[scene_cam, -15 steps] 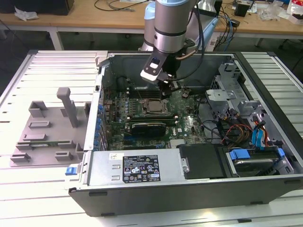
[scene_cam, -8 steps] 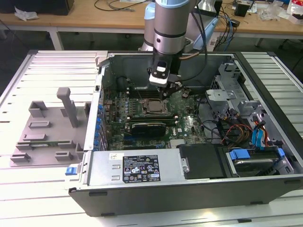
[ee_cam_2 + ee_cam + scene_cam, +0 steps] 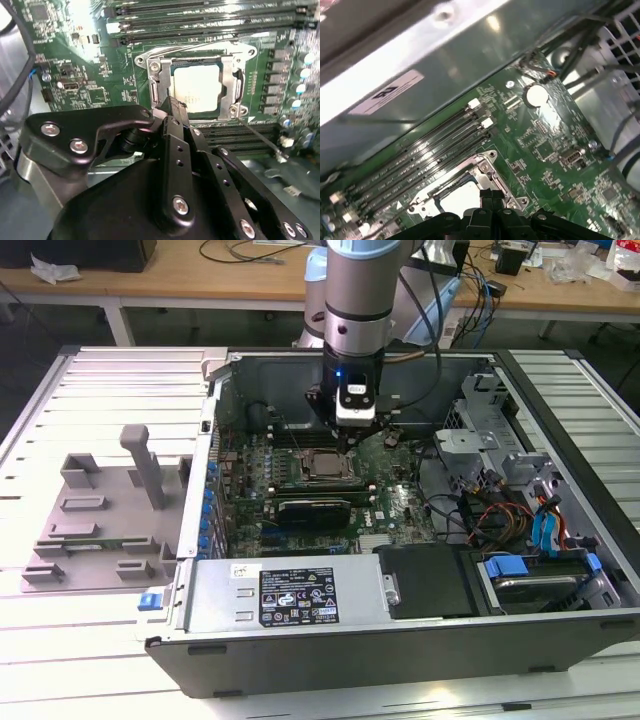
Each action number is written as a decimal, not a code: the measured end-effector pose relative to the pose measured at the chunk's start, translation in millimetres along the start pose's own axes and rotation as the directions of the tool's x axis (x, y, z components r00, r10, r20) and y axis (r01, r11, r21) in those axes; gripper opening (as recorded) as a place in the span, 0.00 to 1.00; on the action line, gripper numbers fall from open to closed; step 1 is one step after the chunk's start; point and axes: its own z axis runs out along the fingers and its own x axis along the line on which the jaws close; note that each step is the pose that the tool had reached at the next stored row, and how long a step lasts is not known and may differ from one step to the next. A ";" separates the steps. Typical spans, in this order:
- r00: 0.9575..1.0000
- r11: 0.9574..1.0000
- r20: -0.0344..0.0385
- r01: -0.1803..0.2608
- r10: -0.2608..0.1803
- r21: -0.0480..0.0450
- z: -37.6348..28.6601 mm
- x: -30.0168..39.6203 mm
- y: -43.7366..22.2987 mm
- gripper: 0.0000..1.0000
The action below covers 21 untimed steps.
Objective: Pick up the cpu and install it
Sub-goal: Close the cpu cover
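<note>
Noting the gripper [image 3: 172, 107] pinched narrow, tips together and gripping nothing visible, hanging just above the far edge of the socket frame [image 3: 227, 75]. Finding the cpu [image 3: 197, 89] lying flat inside that frame, pale top showing through the frame's window; spotting it again in the exterior view [image 3: 322, 465], directly under the gripper [image 3: 346, 445], and in the first wrist view [image 3: 462, 197] just past the fingertips [image 3: 492, 197]. Not managing to tell whether the frame is latched down. Judging the main risk as a low or off-centre descent: tips pressing on one edge of the chip, skewing it in its seat, or snagging the thin wire lever [image 3: 260, 136] running beside the socket. Judging a second risk as the arm's wrist brushing the memory slots [image 3: 200, 25] close alongside. Moving outward: recording the open computer case [image 3: 400, 640] holding the green motherboard [image 3: 75, 60], a bundle of coloured cables [image 3: 480, 515] and a blue-tabbed drive bay [image 3: 545, 570]. Logging a grey fixture tray [image 3: 100, 510] outside the case, on the exterior view's left, well apart from the gripper.
</note>
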 end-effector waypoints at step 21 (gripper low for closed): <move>0.783 0.783 0.013 0.621 -0.621 0.023 4.7 0.3 -0.1 0.11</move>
